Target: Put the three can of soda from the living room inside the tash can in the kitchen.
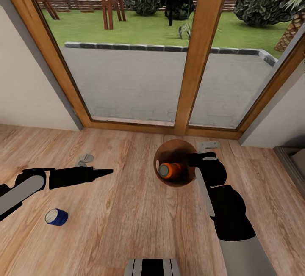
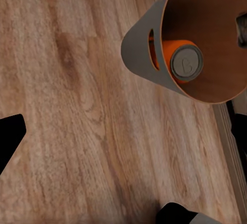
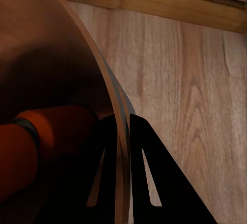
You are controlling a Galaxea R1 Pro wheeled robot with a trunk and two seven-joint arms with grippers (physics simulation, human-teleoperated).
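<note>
We see the bin (image 1: 174, 162) at centre frame in the head view, on the wood floor (image 1: 127, 208) just below the glass doors (image 1: 140, 56). Our right end effector (image 3: 123, 131) has hold of it: in the right wrist view one finger sits inside the rim and one outside, closed on the wall. An orange can (image 1: 169, 170) lies on its side inside the bin, its silvery end facing the left of the frame.

A blue can (image 1: 56, 216) stands on the floor at lower left of the head view, upright, its top facing up, so its long axis is vertical. It sits below our left end effector (image 1: 106, 171), which points right toward the bin; we cannot tell how far open it is, though it seems to hold nothing.

The left arm is clearly the nearer one to the blue can. We judge the next reach needs that end effector to swing back and down the frame, then close across the can's short width, not along its length.

A small grey object (image 1: 84, 158) lies on the floor near the left arm.
</note>
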